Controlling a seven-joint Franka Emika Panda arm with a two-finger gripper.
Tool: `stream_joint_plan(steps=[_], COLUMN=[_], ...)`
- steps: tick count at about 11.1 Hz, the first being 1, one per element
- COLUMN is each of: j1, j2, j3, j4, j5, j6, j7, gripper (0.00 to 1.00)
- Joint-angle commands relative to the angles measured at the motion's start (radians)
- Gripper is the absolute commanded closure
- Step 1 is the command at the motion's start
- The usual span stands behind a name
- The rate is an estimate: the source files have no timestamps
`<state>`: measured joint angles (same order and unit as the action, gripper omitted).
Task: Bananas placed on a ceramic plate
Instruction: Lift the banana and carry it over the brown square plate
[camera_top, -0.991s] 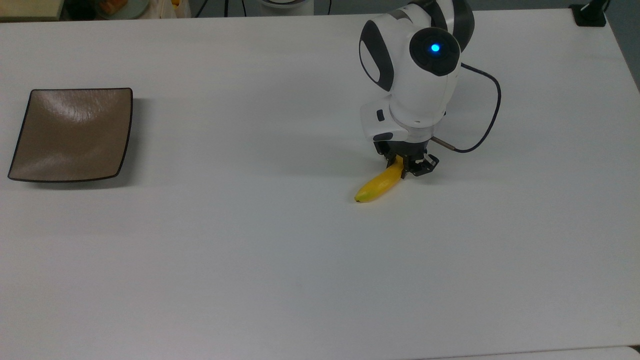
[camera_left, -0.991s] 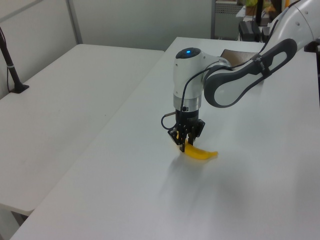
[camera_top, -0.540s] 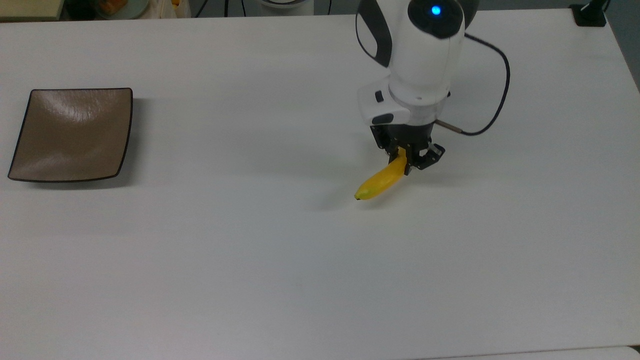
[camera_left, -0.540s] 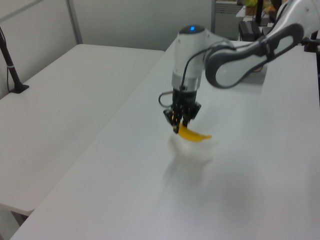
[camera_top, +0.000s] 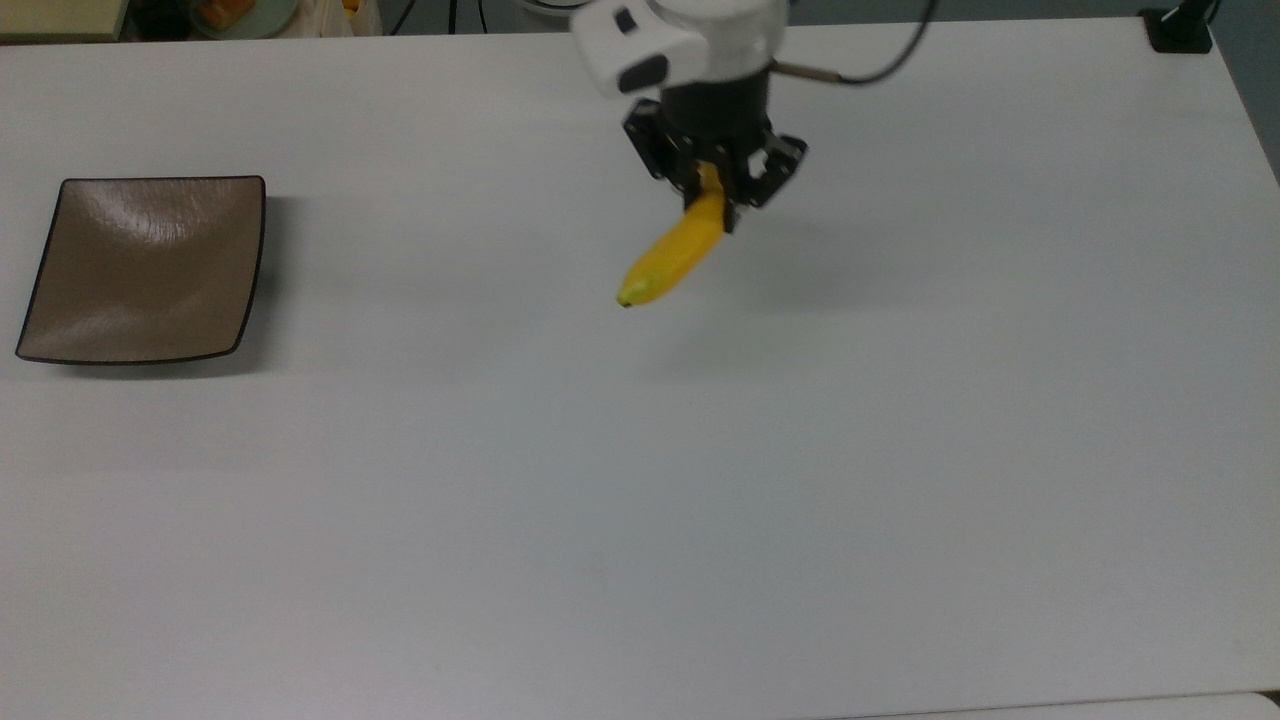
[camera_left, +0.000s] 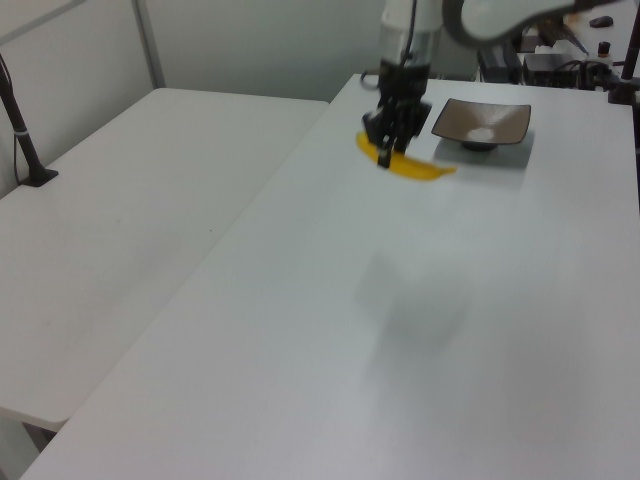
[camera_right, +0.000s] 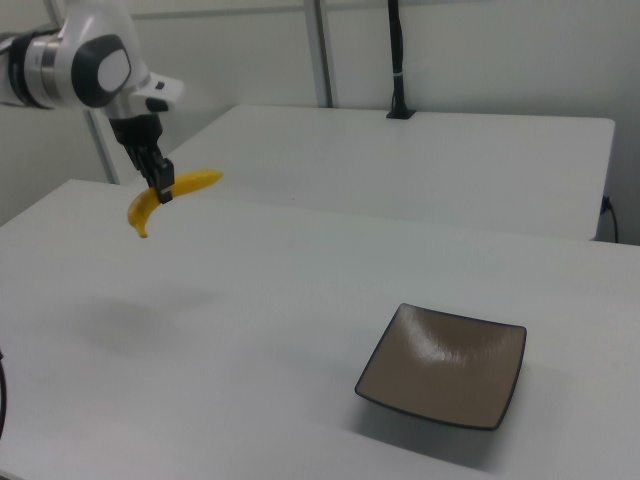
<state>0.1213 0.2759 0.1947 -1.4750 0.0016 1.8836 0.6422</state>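
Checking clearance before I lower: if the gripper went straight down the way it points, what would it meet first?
Bare table, most likely. The gripper holds the banana in the air, with its shadow on open white surface. The plate sits well off to the right view's right.

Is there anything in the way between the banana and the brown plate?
Nothing visible is. The hand holds the banana up in the air, and the bare white table stretches from below it to the brown plate at the top view's left. The plate has nothing on it.
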Motion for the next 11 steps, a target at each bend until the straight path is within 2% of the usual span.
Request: stream_joint_plan(steps=[1,4,11], j1=[-0.109,-0.221,-0.483], j2=[-0.121,-0.167,-0.153], j3=[0.0,0.003,0.005], j4=[-0.034,-0.033,-0.033], j5=[0.066,0.081,0.071], j6=[-0.13,-0.153,-0.152], j7=[-0.292,-0.493,-1.08], gripper=[0.95,0.95,0.95])
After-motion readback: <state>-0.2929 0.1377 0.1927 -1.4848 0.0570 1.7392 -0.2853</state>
